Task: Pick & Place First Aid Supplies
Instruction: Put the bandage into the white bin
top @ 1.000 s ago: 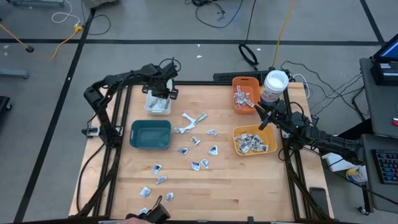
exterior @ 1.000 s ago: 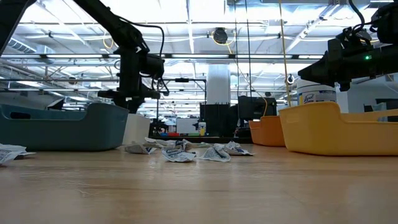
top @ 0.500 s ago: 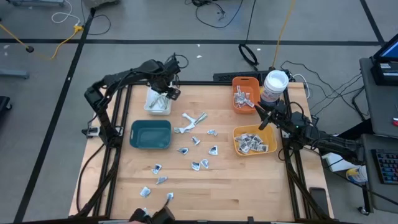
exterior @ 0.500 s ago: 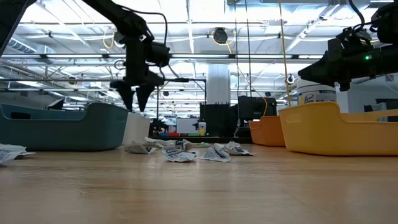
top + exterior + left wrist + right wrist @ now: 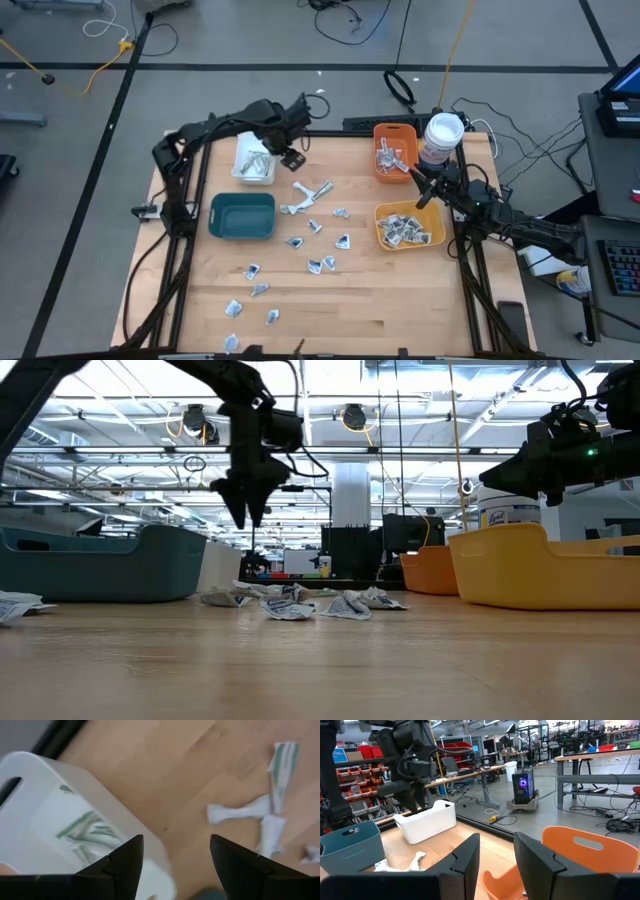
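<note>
Left hand (image 5: 293,150) is up off the worktop (image 5: 380,300), hovering by the inner edge of the white bin (image 5: 254,163), toward the far side. Left arm reaches in from the left edge, elbow bent at the worktop's left rail. In the low view the fingers (image 5: 247,500) point straight down and taper toward the tips. The left wrist view shows the two fingers parted with a clear gap and nothing between them, so it is open and empty. Below them sit the white bin's rim (image 5: 85,785) and bare wood.

Right hand (image 5: 417,183) hangs between the orange bin (image 5: 394,131) and the yellow bin (image 5: 385,213), beside the white-lidded tub (image 5: 443,130). Right arm comes in low from the right edge, roughly level. In the right wrist view its fingers stand partly apart with nothing visible between them.

First aid supplies: a few packets with green print lie in the white bin (image 5: 85,827). Loose packets and strips (image 5: 310,195) are scattered mid-worktop, right of the teal bin (image 5: 242,216). More lie toward the near edge (image 5: 252,272). Some are already in the orange bin (image 5: 390,156) and in the yellow bin (image 5: 405,228). The teal bin looks empty from above.
</note>
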`<state>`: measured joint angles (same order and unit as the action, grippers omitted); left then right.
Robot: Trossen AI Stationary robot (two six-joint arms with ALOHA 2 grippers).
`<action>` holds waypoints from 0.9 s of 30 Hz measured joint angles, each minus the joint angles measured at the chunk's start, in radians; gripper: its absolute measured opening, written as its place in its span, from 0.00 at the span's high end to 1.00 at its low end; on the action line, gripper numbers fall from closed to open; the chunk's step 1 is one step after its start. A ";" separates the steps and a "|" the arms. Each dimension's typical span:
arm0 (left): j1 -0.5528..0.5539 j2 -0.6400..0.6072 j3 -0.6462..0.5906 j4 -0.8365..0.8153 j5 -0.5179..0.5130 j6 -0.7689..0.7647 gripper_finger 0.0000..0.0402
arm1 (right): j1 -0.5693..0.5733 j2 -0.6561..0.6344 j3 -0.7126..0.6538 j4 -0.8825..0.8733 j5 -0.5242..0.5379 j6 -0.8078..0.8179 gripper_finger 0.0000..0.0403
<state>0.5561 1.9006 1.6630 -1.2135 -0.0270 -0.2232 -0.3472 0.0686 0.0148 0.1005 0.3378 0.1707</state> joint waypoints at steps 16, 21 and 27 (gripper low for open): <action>-0.156 0.225 0.349 -0.132 0.054 -0.180 0.44 | 0.000 0.000 0.000 0.000 0.000 0.000 0.71; -0.179 0.246 0.367 -0.122 0.056 -0.199 0.44 | 0.000 0.000 0.000 0.000 0.000 0.000 0.71; -0.214 0.324 0.364 -0.113 0.055 -0.205 0.43 | 0.000 0.000 0.000 0.000 0.000 0.000 0.71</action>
<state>0.3418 2.2248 2.0266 -1.3266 0.0280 -0.4285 -0.3472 0.0685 0.0147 0.1005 0.3377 0.1707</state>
